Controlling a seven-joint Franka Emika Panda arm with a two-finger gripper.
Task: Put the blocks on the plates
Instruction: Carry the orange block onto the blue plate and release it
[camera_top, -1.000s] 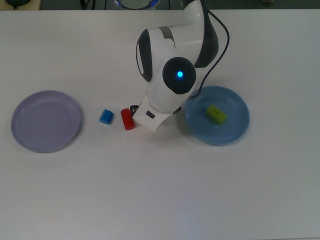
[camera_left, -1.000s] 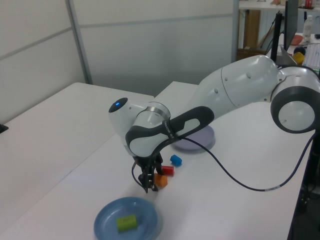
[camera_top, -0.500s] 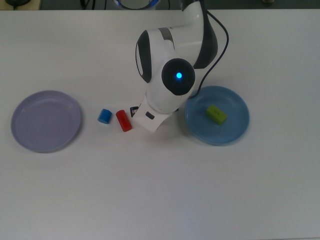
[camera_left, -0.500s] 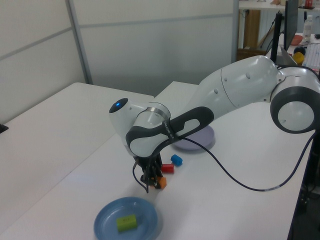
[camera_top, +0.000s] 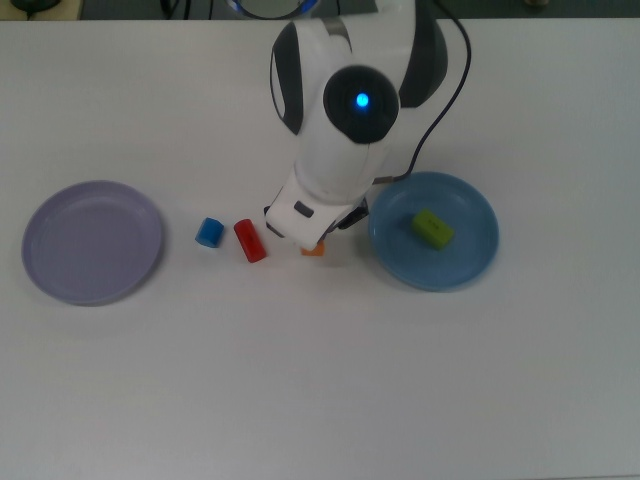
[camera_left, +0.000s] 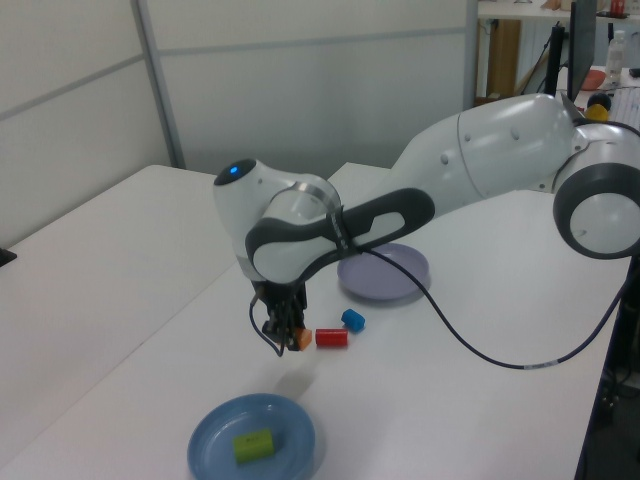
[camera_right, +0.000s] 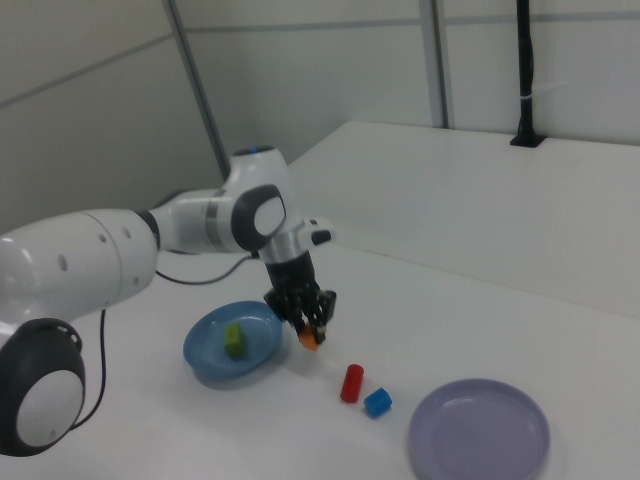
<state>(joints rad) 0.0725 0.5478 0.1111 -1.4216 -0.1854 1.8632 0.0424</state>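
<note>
White table (camera_top: 320, 380) surface fills the scene, backed by pale wall panels in the left view and the right view.

The orange block (camera_right: 308, 340) is held between the fingers of the gripper (camera_right: 309, 328), which are closed on it; in the right view it is seen lifted clear of the table, with its shadow below it. In the top view only a small edge of the orange block (camera_top: 313, 249) is seen under the wrist housing, between the red block and the sky blue plate. In the left view the orange block (camera_left: 304, 339) is seen at the tips of the gripper (camera_left: 290, 337), just beside the red block (camera_left: 331, 337).

The red block (camera_top: 249, 241) is seen lying on its side on the table, and the blue block (camera_top: 210, 232) stands just beside it toward the top view's left, apart from it. The lime-green block (camera_top: 433, 229) lies inside the sky blue plate (camera_top: 465, 265), toward the top view's right. The lavender plate (camera_top: 60, 270) is placed well apart at the top view's left, with no block on it.

The white arm (camera_left: 480, 160) is stretched over the table from the left view's right, a blue light (camera_top: 361, 100) is lit on its wrist housing, and a black cable (camera_left: 480, 340) hangs from it in a loop.
</note>
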